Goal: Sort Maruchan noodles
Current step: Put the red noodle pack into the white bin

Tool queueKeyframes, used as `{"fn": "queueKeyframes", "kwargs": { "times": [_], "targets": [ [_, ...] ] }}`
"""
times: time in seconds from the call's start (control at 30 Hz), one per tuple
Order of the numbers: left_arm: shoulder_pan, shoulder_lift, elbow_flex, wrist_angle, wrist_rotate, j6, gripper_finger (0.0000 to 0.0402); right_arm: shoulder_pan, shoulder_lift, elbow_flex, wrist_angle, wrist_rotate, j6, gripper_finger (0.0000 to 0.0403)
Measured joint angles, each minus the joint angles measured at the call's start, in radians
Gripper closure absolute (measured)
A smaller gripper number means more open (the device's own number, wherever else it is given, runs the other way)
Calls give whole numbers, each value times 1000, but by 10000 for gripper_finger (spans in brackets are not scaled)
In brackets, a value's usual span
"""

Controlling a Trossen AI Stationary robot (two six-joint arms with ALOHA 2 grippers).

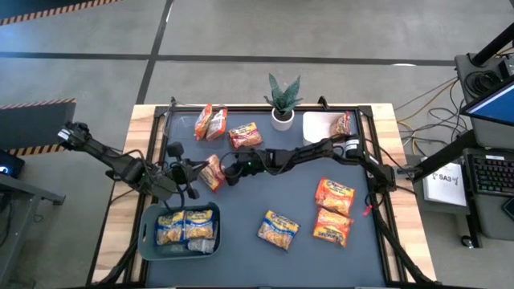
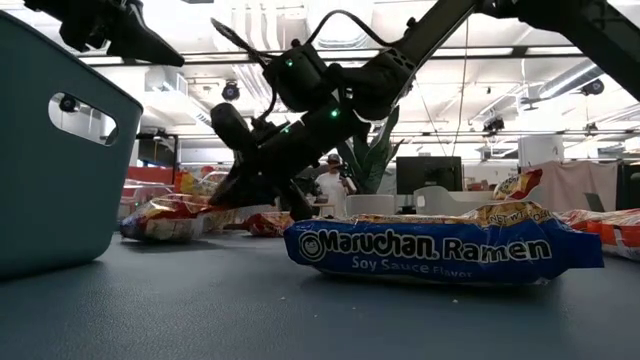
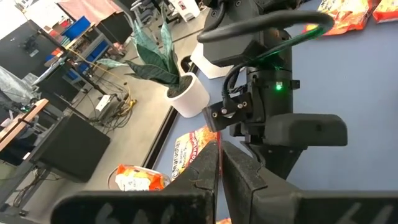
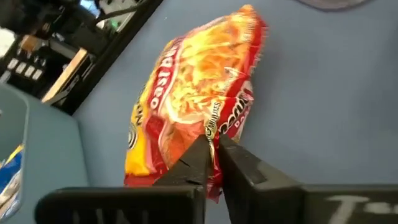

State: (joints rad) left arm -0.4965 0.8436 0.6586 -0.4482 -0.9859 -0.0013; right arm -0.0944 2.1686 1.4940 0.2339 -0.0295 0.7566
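An orange-red Maruchan packet (image 4: 193,87) lies on the dark mat left of centre (image 1: 210,172). My right gripper (image 4: 213,144) reaches across from the table's right and is shut on it (image 1: 221,173). Just left of it, my left gripper (image 3: 219,171) hovers shut and empty (image 1: 186,178) beyond the bin's far side. Two other noodle packets lean in a clear bin at the far left. Others lie flat on the mat: one beside them (image 1: 245,135), a yellow-blue one near the front (image 1: 278,229), and two orange ones at the right (image 1: 334,210). My right gripper pinches the packet's crinkled edge (image 4: 216,124) at the end nearest it, between its two fingertips. The fingers come slanting down from the table's right. In the low view the packet (image 2: 170,215) rests on the mat, stretching away from the fingers toward the left arm.
A grey-blue bin (image 1: 152,241) at the near left holds yellow-blue packets (image 1: 186,226). A potted plant (image 1: 283,100) stands at the far edge. Beside it, a white plate (image 1: 317,127) holds one packet (image 1: 343,124). Bare mat lies in the near middle.
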Motion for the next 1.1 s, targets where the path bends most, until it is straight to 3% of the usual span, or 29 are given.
{"fn": "queueKeyframes", "kwargs": {
  "times": [0.17,0.33,0.53,0.83,0.97,1.1],
  "targets": [
    [0,0,1,21,0,0,402,0,-72,0,-159,-1,-97,394],
    [0,3,1,51,19,5,402,9,-180,0,-515,6,-200,394],
    [7,36,1,176,115,58,402,49,-294,-25,-887,57,-234,394],
    [83,189,1,392,297,156,402,141,-362,-125,-933,93,-112,394],
    [106,247,1,416,317,168,402,159,-367,-159,-932,100,-37,381],
    [116,278,11,421,319,151,402,160,-375,-192,-941,100,-6,345]
  ]
}}
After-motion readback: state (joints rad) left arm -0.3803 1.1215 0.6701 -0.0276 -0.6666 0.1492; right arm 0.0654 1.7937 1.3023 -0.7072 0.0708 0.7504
